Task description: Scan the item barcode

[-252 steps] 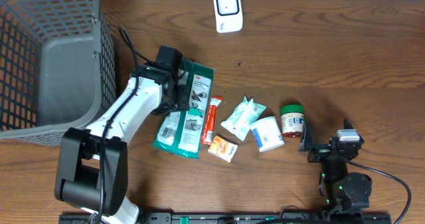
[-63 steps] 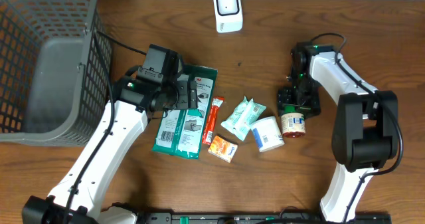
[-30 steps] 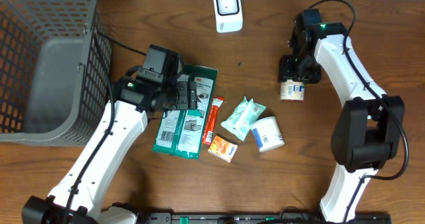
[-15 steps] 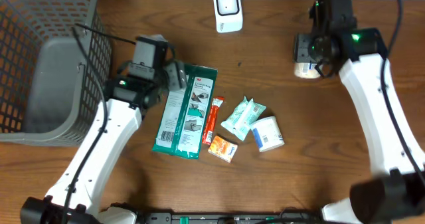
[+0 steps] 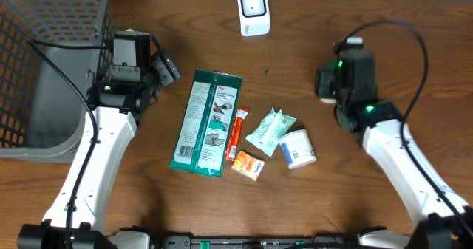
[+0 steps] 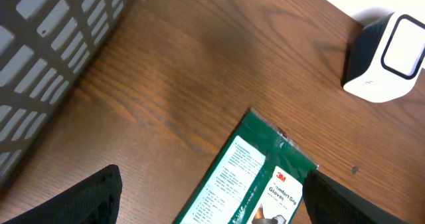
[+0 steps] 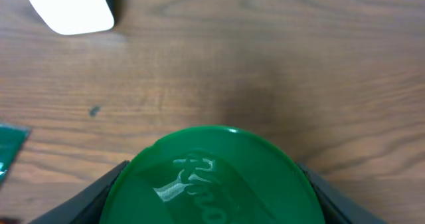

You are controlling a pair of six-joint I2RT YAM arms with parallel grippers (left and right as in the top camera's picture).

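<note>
Nearest the arms' bases, at 6 o'clock from the middle of the worktop [image 5: 369, 27], a small orange box [image 5: 247, 165] lies flat. A white tub [image 5: 298, 148] lies on its side at 4 o'clock, just beside a pair of pale wipe packets [image 5: 270, 131]. A red stick pack [image 5: 236, 133] lies close to the centre, its near end by the orange box. Beside it at 9 o'clock a green glove packet [image 5: 205, 122] lies flat, its long side running near to far.

Farther out, at 2 o'clock, the right arm [image 5: 384, 142] reaches in from the near right corner. The right jaws are clamped on the jar: in the right wrist view its green lid [image 7: 212, 184] fills the space between the two fingers [image 7: 106, 194], which press against its sides. From overhead the wrist hides most of the jar.

At 10 o'clock the left arm [image 5: 103, 142] stands with the left jaws spread wide and holding nothing. In the left wrist view the far end of the glove packet lies on the worktop between them, clear of both fingers.

At the far left corner stands a grey mesh basket [image 5: 44, 57], beside the left wrist.

Farthest, at 12 o'clock by the far edge, the white scanner [image 5: 253, 11] sits with its dark-rimmed window upward. It is well apart from the jar, which sits to its near right.
</note>
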